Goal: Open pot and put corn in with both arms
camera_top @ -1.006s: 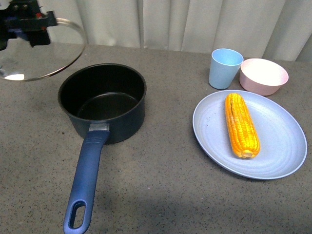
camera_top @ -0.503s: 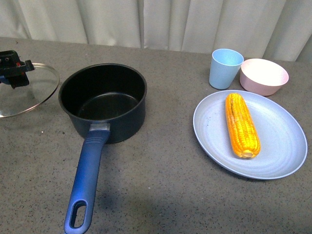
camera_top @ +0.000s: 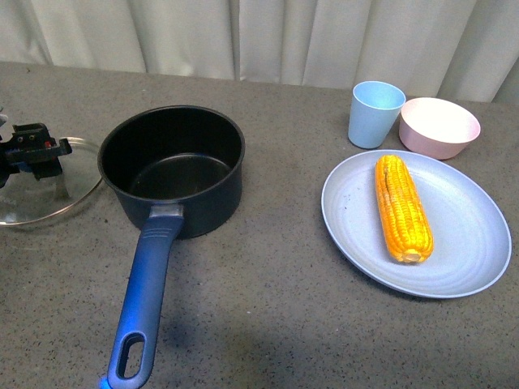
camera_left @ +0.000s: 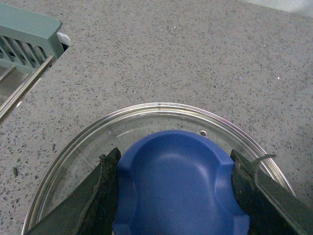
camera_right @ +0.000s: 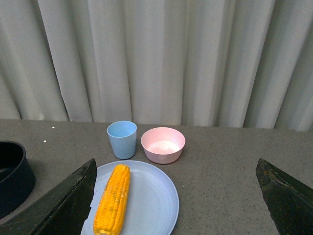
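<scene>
Left wrist view: lid [camera_left: 146, 122] gripped, pot [camera_top: 174, 166] open, corn [camera_top: 401, 208] waiting.
Your left jaws are clamped on the lid's blue knob [camera_left: 181, 191], low over the bench [camera_left: 171, 49]. The pot sits just beside them, toward your right arm. Release it tilted or short of the bench and it may skid into the pot wall. Your right jaws gape empty. The corn lies on the plate [camera_top: 466, 259] below and ahead of them, and could roll when pinched.
</scene>
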Controlling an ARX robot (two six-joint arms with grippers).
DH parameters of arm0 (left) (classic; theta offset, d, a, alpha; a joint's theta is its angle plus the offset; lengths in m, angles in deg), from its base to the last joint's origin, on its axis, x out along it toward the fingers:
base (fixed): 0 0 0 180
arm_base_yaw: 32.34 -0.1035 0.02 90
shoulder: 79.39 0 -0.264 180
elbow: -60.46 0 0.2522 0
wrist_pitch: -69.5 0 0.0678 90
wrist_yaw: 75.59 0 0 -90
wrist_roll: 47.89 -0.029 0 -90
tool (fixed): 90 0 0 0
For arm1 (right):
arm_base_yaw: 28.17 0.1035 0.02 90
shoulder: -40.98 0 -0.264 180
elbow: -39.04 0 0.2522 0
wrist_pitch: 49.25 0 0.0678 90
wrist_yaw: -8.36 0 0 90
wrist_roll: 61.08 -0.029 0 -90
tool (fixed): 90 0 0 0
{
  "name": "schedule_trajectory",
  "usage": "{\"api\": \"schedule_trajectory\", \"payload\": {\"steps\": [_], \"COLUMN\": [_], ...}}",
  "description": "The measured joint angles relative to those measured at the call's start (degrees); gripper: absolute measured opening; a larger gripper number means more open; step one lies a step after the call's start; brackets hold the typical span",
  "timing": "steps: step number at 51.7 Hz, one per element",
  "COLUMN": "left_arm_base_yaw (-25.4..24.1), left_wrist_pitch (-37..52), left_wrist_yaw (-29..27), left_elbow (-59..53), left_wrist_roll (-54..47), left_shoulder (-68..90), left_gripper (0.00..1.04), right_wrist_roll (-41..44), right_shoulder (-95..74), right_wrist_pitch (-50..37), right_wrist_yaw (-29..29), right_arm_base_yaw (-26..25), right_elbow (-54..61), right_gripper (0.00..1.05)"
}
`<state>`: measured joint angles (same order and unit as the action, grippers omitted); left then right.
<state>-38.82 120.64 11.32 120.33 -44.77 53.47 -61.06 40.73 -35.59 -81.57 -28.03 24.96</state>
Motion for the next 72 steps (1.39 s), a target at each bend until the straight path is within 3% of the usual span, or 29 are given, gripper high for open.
{"api": "schedule_trajectory", "payload": {"steps": [20, 35, 46, 65, 72], "left_arm_base_yaw": [0.31, 0.48, 0.20, -1.16, -1.53], "left_wrist_pitch": [-0.48, -0.48, -1.66, -3.63, 9.16], "left_wrist_yaw": [-0.33, -1.27, -3.43, -2.78, 7.52], "left_elbow": [0.57, -0.42, -5.05, -23.82, -28.61], "left_wrist_roll": [-1.84, -3.15, -3.65, -4.96, -4.09], "left_shoulder": [1.38, -0.50, -8.50, -35.82, -34.14], "left_gripper": [0.59, 1.00, 0.98, 0.98, 0.75], "right_wrist_roll": [0.00, 0.00, 0.00, 0.00, 0.00], "right_shoulder": [0.02, 0.00, 0.00, 0.02, 0.02], "right_wrist_pitch": [0.00, 0.00, 0.00, 0.00, 0.00], "right_wrist_yaw": [0.00, -0.02, -0.02, 0.00, -0.07], "right_arm_base_yaw": [0.00, 0.00, 0.00, 0.00, 0.00], "right_elbow": [0.00, 0.00, 0.00, 0.00, 0.00], "right_gripper": [0.95, 0.95, 0.95, 0.95, 0.95]}}
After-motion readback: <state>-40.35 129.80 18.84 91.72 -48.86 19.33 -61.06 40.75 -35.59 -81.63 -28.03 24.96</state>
